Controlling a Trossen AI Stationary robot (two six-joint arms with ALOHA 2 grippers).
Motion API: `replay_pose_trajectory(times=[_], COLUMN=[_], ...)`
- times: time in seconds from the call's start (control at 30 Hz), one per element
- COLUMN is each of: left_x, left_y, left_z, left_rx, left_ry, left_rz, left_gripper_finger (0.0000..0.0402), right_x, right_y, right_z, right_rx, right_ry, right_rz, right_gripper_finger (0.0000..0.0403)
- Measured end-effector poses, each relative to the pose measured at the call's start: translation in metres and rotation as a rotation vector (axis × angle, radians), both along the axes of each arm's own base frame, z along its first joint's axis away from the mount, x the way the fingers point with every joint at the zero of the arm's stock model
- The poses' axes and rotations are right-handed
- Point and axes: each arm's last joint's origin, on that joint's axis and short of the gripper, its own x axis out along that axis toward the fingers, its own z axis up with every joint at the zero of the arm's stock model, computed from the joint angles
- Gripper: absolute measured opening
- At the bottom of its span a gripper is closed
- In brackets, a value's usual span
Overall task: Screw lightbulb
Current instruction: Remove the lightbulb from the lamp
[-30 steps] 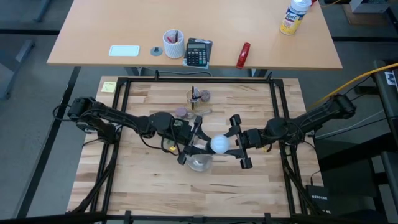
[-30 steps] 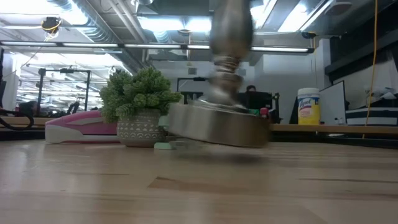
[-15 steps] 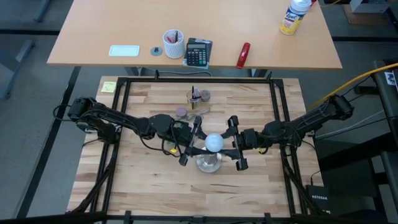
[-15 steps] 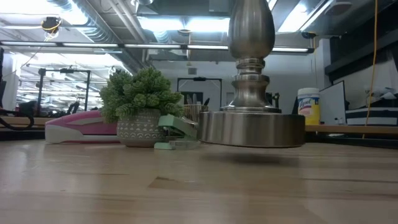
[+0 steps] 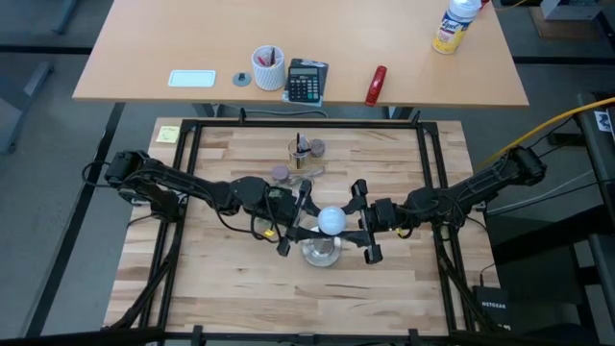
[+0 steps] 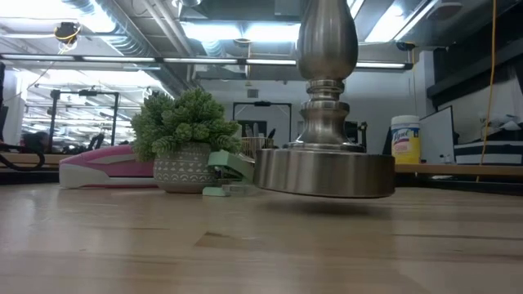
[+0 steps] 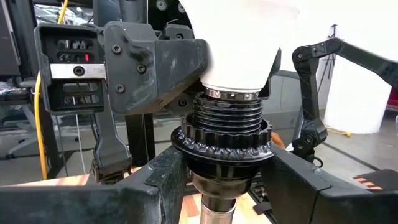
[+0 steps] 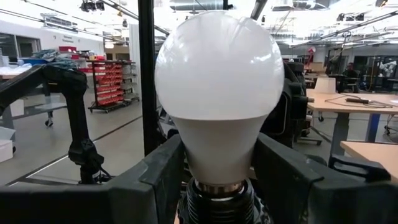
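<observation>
Calculator (image 5: 307, 81), white pen cup (image 5: 268, 69), red stapler (image 5: 376, 86), spray bottle (image 5: 455, 25), potted plant (image 6: 183, 139)

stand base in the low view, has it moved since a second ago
Yes. The stand base has shifted right, away from the potted plant, and now sits level rather than tilted.

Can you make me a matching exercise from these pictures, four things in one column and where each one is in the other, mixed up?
Things:
1. lightbulb
2. left tool
3. potted plant
4. spray bottle

Places:
A. on the far desk
B. clamped on the stand's black socket
C. seated in the socket, right tool gripping its neck
D. behind the stand's base

Pairs: 1-C, 2-B, 3-D, 4-A
</observation>
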Motion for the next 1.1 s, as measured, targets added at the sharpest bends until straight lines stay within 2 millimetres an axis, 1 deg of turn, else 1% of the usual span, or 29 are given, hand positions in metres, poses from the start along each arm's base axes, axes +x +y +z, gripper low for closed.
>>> replay_pose_trajectory(times=[0.27, 0.37, 0.6, 0.8, 0.97, 1.1], left_x=[0.000, 0.000, 0.001, 0.001, 0.000, 0.000], left_y=[0.000, 0.001, 0.001, 0.001, 0.001, 0.000], left_z=[0.000, 0.000, -0.003, -0.005, -0.005, -0.005], left_rx=[-0.004, -0.007, -0.010, -0.017, -0.016, -0.015], left_ry=[0.002, 0.003, 0.026, 0.060, 0.067, 0.070], left_rz=[0.000, 0.005, 0.025, 0.019, 0.008, -0.028], left_gripper_finger=[0.0170, 0.0170, 0.0170, 0.0170, 0.0170, 0.0170], right_x=[0.000, 0.002, 0.015, 0.013, 0.012, 0.012], right_y=[0.000, -0.004, -0.007, -0.007, -0.005, -0.004], right_z=[0.000, 0.000, -0.009, -0.006, -0.006, -0.006], right_rx=[0.002, 0.003, 0.004, -0.043, -0.063, -0.081], right_ry=[0.001, 0.002, -0.008, -0.034, -0.042, -0.043], right_rz=[-0.005, -0.022, -0.035, -0.040, 0.027, 0.081], right_gripper_finger=[0.0186, 0.0186, 0.0186, 0.0186, 0.0184, 0.0166])
